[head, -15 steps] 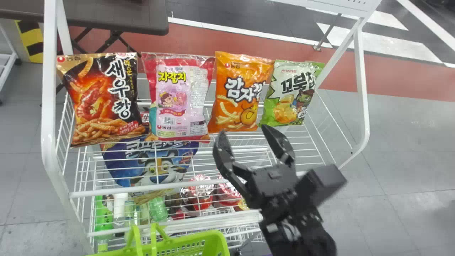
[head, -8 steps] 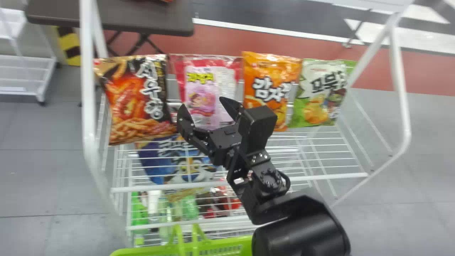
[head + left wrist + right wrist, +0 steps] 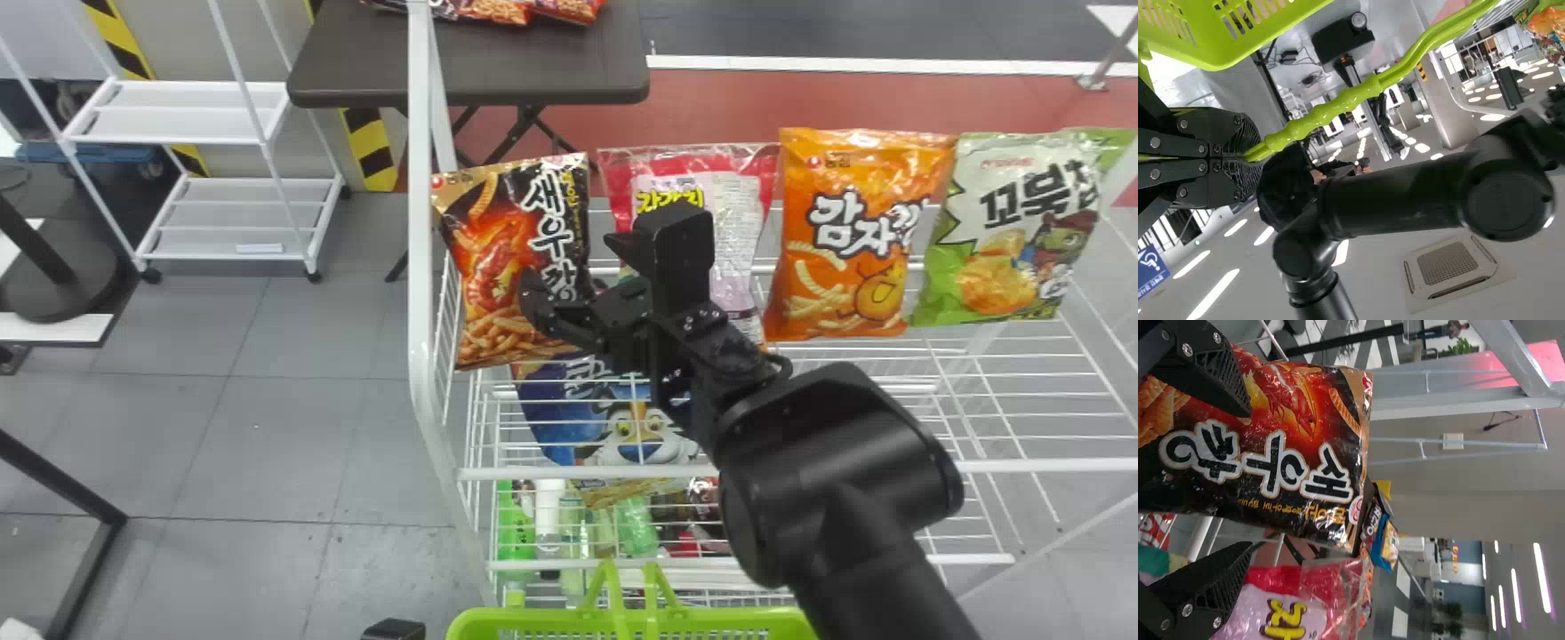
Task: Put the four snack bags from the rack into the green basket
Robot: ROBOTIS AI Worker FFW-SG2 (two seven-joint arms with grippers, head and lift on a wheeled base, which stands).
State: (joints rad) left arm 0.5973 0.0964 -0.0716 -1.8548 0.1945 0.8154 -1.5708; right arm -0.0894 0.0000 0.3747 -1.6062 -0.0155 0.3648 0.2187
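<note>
Your right gripper [image 3: 567,260]: jaws wide apart, holding nothing, before the black bag [image 3: 498,258] and pink bag [image 3: 742,258]
Your left gripper [image 3: 1248,157]: jaws closed on the green handle [image 3: 1338,103]
Rack [image 3: 420,267]: four bags, left to right for you, black, pink, orange bag [image 3: 853,244], green bag [image 3: 996,240]
Green basket [image 3: 542,615]: on your side of the rack
</note>
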